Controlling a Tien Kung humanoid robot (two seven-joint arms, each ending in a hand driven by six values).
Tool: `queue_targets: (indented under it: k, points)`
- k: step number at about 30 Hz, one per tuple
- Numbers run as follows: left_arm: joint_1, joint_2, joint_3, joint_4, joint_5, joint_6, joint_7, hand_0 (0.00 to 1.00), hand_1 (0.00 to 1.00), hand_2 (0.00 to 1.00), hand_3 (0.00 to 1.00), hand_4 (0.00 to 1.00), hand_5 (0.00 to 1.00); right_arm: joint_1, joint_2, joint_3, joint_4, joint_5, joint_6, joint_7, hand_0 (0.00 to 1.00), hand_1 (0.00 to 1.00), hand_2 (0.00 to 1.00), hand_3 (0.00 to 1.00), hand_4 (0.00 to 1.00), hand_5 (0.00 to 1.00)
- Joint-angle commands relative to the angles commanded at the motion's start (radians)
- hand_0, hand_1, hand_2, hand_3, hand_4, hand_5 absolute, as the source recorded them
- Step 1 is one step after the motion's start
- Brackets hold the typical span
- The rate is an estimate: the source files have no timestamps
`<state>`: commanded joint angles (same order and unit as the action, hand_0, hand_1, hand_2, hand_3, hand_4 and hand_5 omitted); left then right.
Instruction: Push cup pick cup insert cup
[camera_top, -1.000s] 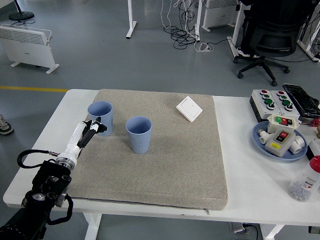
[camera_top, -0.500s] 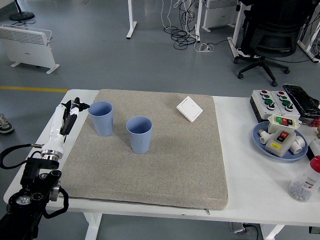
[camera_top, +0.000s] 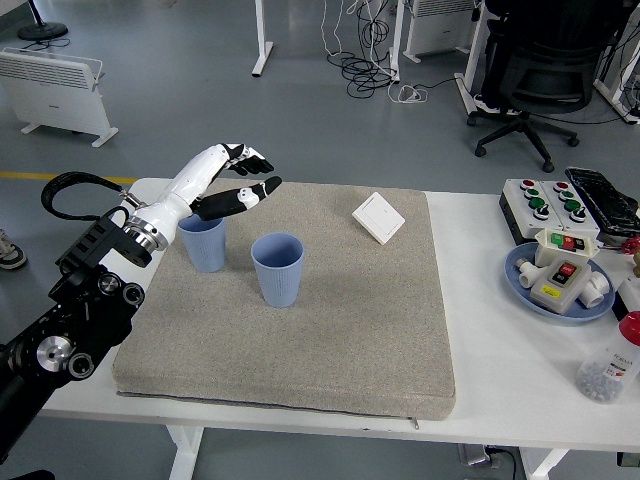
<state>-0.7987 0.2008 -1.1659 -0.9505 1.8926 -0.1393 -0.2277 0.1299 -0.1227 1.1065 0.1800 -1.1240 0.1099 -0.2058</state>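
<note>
Two blue ribbed cups stand upright on the grey mat (camera_top: 330, 320). One cup (camera_top: 205, 246) is at the mat's back left, partly hidden by my left wrist. The other cup (camera_top: 278, 268) stands a little to its right and nearer. My left hand (camera_top: 243, 178) hovers above and just behind the left cup, white with black fingertips, fingers spread and holding nothing. It touches neither cup. The right arm is out of sight.
A white square switch plate (camera_top: 378, 217) lies at the mat's back right. On the right of the white table (camera_top: 500, 330) are a button box (camera_top: 544, 204), a blue plate (camera_top: 520, 277) with small control boxes, and a clear bottle (camera_top: 612, 366).
My left arm has swung up from the mat's left edge. The hand rose from beside the left cup to above it, and its fingers spread. Both cups stayed put.
</note>
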Motion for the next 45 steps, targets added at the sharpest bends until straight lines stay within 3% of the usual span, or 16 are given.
queue_targets:
  k: [7,9,10,16,17,20,21,22,28,29,34,35,40,41,45]
  points:
    - [-0.102,-0.031,0.132,0.054,0.15,-0.134,0.095,0.961,0.959,0.998,0.998,0.998,0.711,0.001,-0.002,-0.012,0.0,0.003,0.003,-0.001,0.772,0.677,0.672,0.565,0.126,0.476]
    - [-0.121,-0.041,0.159,0.069,0.185,-0.158,0.107,0.961,0.959,0.998,0.998,0.998,0.711,0.001,-0.002,-0.015,0.0,0.002,0.004,0.0,0.772,0.677,0.672,0.565,0.126,0.476]
    - [-0.128,-0.045,0.168,0.075,0.196,-0.167,0.11,0.981,0.977,0.998,0.998,0.998,0.657,0.001,-0.002,-0.016,0.0,0.0,0.005,0.0,0.772,0.676,0.671,0.565,0.126,0.475]
    - [-0.173,-0.074,0.229,0.128,0.287,-0.253,0.138,0.981,0.977,0.998,0.998,0.998,0.657,0.001,-0.005,-0.026,0.0,0.005,0.006,-0.001,0.772,0.676,0.671,0.565,0.126,0.475]
    - [-0.176,-0.076,0.234,0.134,0.303,-0.259,0.138,0.966,0.963,0.998,0.998,0.998,0.557,0.001,-0.005,-0.027,0.0,0.005,0.007,-0.001,0.772,0.676,0.671,0.564,0.125,0.474]
    - [-0.19,-0.089,0.241,0.174,0.375,-0.266,0.132,0.966,0.963,0.998,0.998,0.998,0.557,0.002,-0.006,-0.032,0.0,0.009,0.008,-0.001,0.772,0.676,0.671,0.564,0.125,0.474]
    - [-0.195,-0.093,0.241,0.191,0.376,-0.264,0.13,0.966,0.963,0.998,0.998,0.998,0.557,0.003,-0.007,-0.034,0.0,0.011,0.008,-0.001,0.772,0.676,0.671,0.564,0.125,0.474]
    - [-0.197,-0.094,0.241,0.196,0.376,-0.263,0.13,0.934,0.949,0.998,0.998,0.998,0.482,0.003,-0.007,-0.035,0.0,0.011,0.008,-0.001,0.772,0.676,0.671,0.565,0.125,0.469]
    - [-0.207,-0.104,0.226,0.245,0.376,-0.266,0.128,0.934,0.949,0.998,0.998,0.998,0.482,0.005,-0.009,-0.039,0.0,0.012,0.01,-0.001,0.772,0.676,0.671,0.565,0.125,0.469]
    - [-0.207,-0.105,0.224,0.248,0.376,-0.267,0.128,0.755,0.866,0.987,0.951,0.854,0.237,0.006,-0.01,-0.04,0.0,0.012,0.01,-0.001,0.774,0.678,0.672,0.565,0.124,0.467]
    - [-0.208,-0.108,0.222,0.264,0.376,-0.263,0.121,0.755,0.866,0.987,0.951,0.854,0.237,0.006,-0.01,-0.04,0.0,0.009,0.011,-0.001,0.774,0.678,0.672,0.565,0.124,0.467]
    - [-0.208,-0.109,0.222,0.267,0.376,-0.26,0.119,0.599,0.753,0.915,0.872,0.793,0.164,0.006,-0.01,-0.041,0.0,0.008,0.011,-0.001,0.774,0.678,0.672,0.565,0.125,0.468]
    - [-0.206,-0.113,0.223,0.279,0.376,-0.249,0.115,0.599,0.753,0.915,0.872,0.793,0.164,0.006,-0.009,-0.041,0.0,0.005,0.012,-0.002,0.774,0.678,0.672,0.565,0.125,0.468]
    - [-0.206,-0.113,0.222,0.283,0.376,-0.246,0.113,0.486,0.666,0.812,0.737,0.662,0.063,0.006,-0.009,-0.041,0.0,0.004,0.012,-0.002,0.773,0.679,0.672,0.565,0.125,0.466]
    - [-0.203,-0.109,0.22,0.283,0.376,-0.232,0.104,0.486,0.666,0.812,0.737,0.662,0.063,0.006,-0.009,-0.042,0.0,0.003,0.013,-0.001,0.773,0.679,0.672,0.565,0.125,0.466]
